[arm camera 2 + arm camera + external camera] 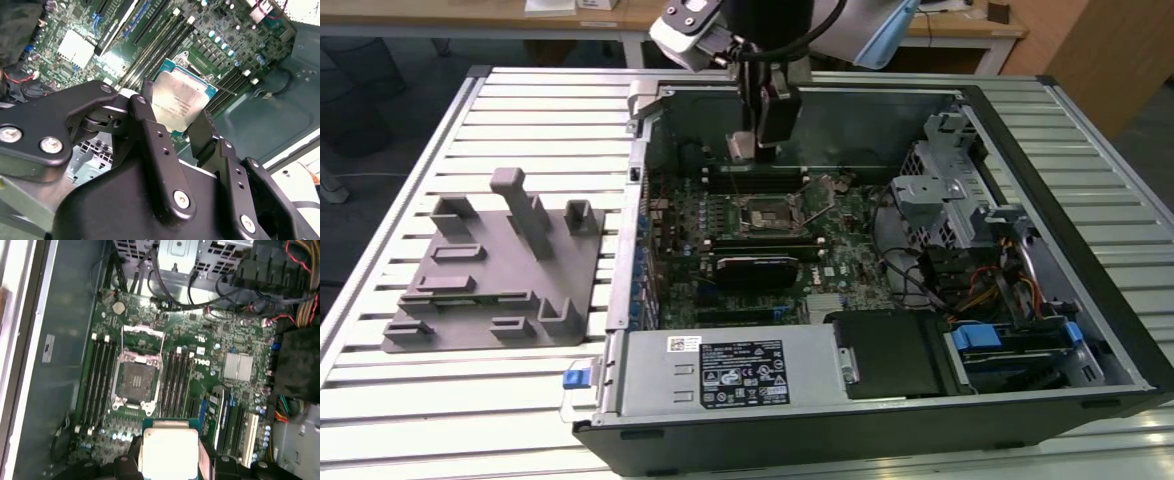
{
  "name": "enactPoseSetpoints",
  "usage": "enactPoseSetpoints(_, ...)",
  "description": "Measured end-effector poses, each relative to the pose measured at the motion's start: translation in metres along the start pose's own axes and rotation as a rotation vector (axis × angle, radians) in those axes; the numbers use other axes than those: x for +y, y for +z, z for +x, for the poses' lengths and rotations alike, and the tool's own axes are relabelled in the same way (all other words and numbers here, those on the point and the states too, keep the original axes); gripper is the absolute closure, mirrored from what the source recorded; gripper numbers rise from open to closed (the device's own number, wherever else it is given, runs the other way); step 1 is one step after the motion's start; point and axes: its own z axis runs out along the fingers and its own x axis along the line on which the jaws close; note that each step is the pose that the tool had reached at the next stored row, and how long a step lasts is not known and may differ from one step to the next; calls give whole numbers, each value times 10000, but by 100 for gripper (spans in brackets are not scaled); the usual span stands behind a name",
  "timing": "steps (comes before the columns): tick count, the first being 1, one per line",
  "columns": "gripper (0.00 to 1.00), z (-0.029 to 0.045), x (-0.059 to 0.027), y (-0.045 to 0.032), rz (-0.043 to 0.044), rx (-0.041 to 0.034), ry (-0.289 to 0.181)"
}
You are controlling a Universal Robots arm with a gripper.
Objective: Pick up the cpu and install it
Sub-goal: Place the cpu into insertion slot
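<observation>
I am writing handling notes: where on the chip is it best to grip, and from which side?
Probably best to grip the chip by two opposite thin edges, coming from above its flat metal top. It is a thin square plate, so only the edges offer parallel faces to pinch. In the second wrist view the claw holds it this way now.

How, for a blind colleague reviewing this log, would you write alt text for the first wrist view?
The gripper holds the cpu, silvery top toward the camera, over a green motherboard inside an open computer case. The empty socket lies open, with memory slots on both sides.
</observation>
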Motion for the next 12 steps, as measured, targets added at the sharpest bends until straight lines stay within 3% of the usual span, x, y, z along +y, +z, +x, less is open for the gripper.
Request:
enactPoseSetpoints(6,47,10,100,115,23,-14,208)
enactPoseSetpoints(8,47,10,100,127,-43,-54,241)
enactPoseSetpoints(12,47,47,173,179,-54,-56,244)
